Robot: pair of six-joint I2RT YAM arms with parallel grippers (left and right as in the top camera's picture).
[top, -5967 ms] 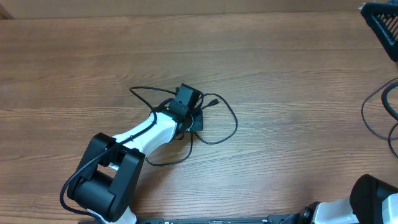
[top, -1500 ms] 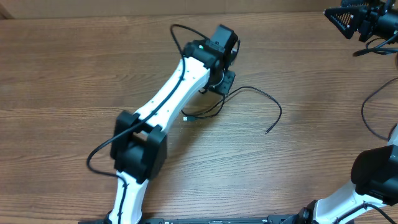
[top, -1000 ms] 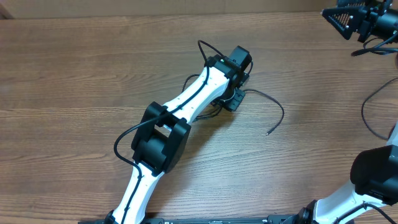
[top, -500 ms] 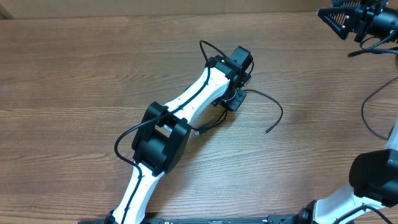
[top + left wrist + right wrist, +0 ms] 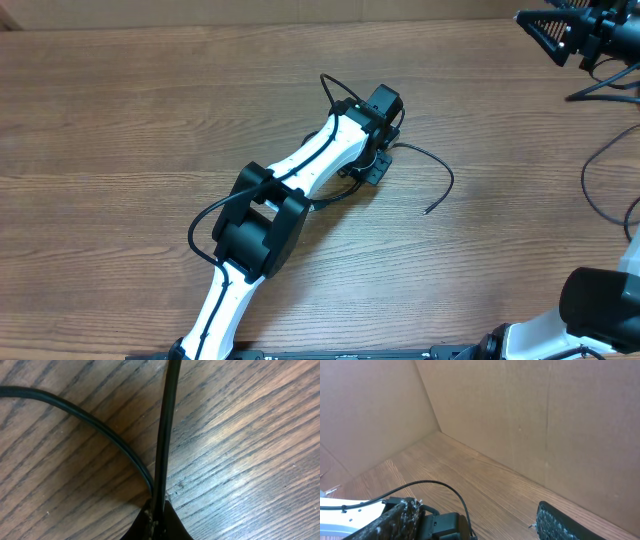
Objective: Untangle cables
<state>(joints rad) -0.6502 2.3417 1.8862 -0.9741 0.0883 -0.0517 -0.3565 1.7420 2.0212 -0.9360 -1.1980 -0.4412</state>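
A thin black cable [image 5: 451, 180] arcs on the wooden table from my left gripper [image 5: 374, 160] out to the right, ending in a free tip near the table's middle. Another stretch of thin cable shows under the left forearm [image 5: 325, 198]. In the left wrist view my left gripper [image 5: 159, 516] is shut on one cable strand [image 5: 165, 435] that runs straight away from the fingers. A second strand [image 5: 100, 427] curves in from the left and meets it at the fingertips. My right gripper [image 5: 556, 28] is open and empty, raised at the far right corner; its view [image 5: 475, 512] shows no thin cable.
Thick black arm wiring [image 5: 597, 190] loops at the table's right edge. A cardboard wall [image 5: 520, 415] stands behind the table. The left arm's white links [image 5: 300, 170] lie diagonally across the table's middle.
My left gripper has carried the cable from the table's middle up and to the right, and the coil has drawn out into a long arc. In the last half second almost nothing moved.
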